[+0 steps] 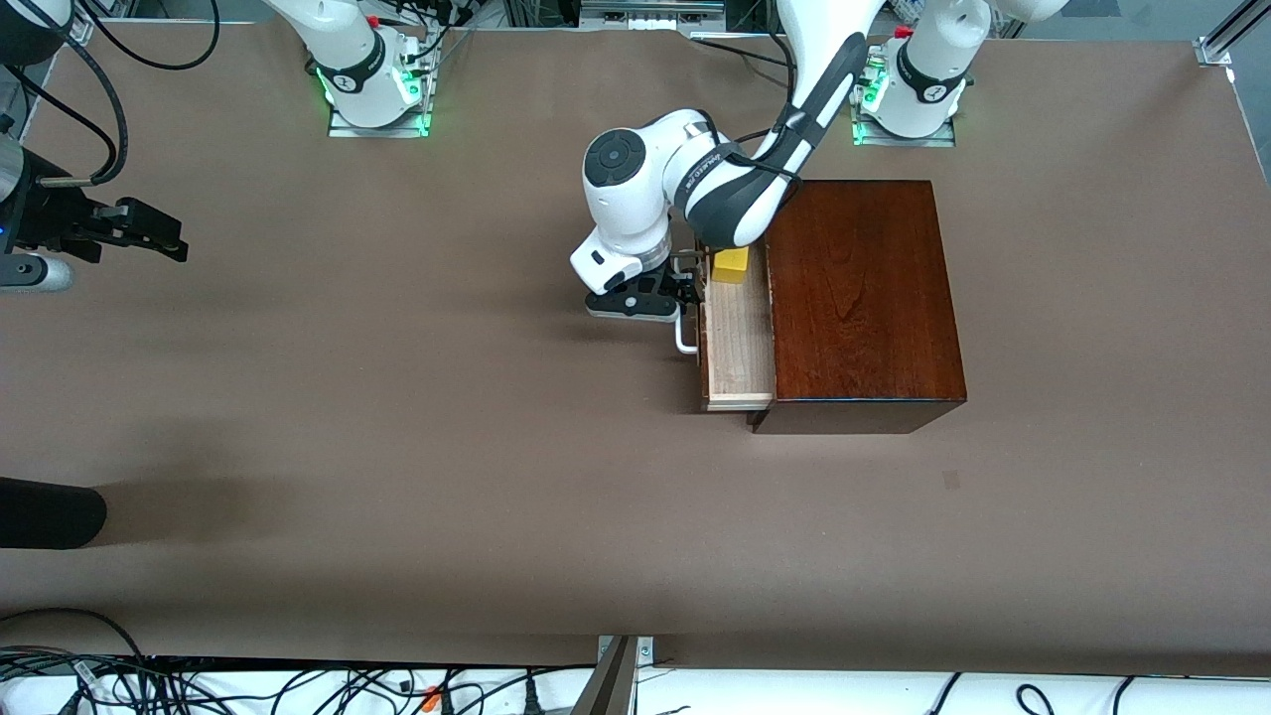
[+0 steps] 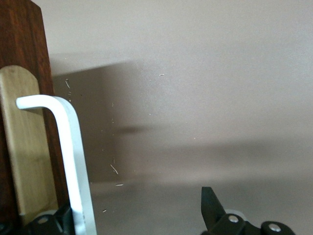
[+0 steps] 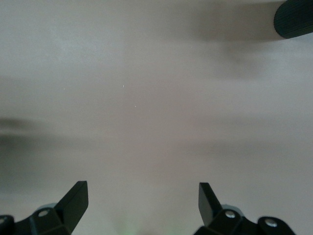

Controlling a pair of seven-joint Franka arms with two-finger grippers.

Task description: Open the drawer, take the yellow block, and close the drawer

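Bright, even overhead light fills the front view, and the matte brown desk (image 1: 397,417) shows no glare. Soft shadows lie beside the glossy dark mahogany rectangular box (image 1: 859,298) and under the arms. A faint sheen crosses the box's top. Both wrist views look paler, hazy, with broad blurred shadows across the desk.

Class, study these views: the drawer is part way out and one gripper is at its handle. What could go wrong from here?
1. The left gripper is open at the handle, so a pull may slip off.
2. The yellow block sits in the open drawer under the left arm, cramping a reach.

The right gripper waits open over bare table.
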